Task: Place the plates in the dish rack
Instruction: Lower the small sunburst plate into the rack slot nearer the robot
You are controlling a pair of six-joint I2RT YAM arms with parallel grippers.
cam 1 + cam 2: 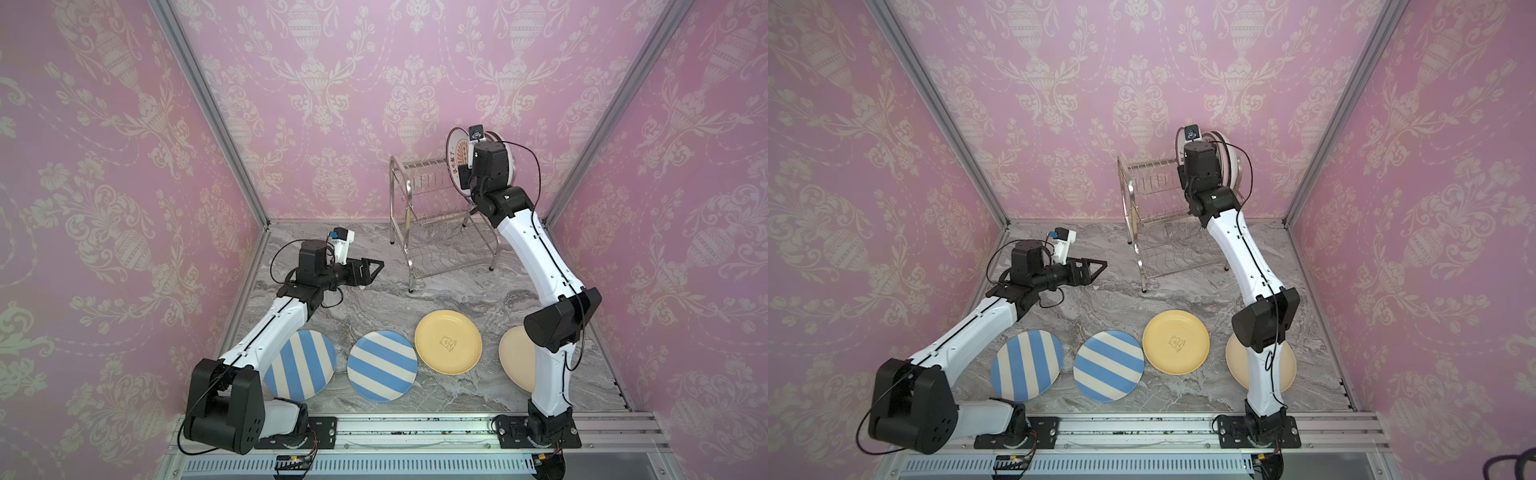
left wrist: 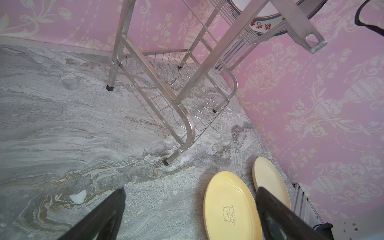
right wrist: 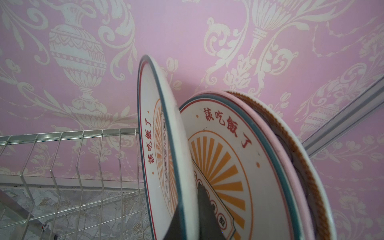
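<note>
Your right gripper is clamped on the rim of a white sunburst plate, one finger on each face. It holds the plate upright on edge over the right end of the top tier of the dish rack. The rack stands at the far side of the desk, right of centre. Whether the plate's lower edge is seated in a slot, you cannot tell from these views.

Just to the right of the held plate, three more stand on edge in the same tier. First comes the second sunburst plate, then the pink plate, then the plate with the brown patterned rim. The rack's lower tier holds nothing.

Your left gripper hangs over bare desk to the left of the rack, its jaws apart and holding nothing.

Four plates lie flat in a row along the near side of the desk. From left to right they are a striped plate partly under your left arm, another striped plate, the yellow plate and the beige plate, which is partly hidden by your right arm.
</note>
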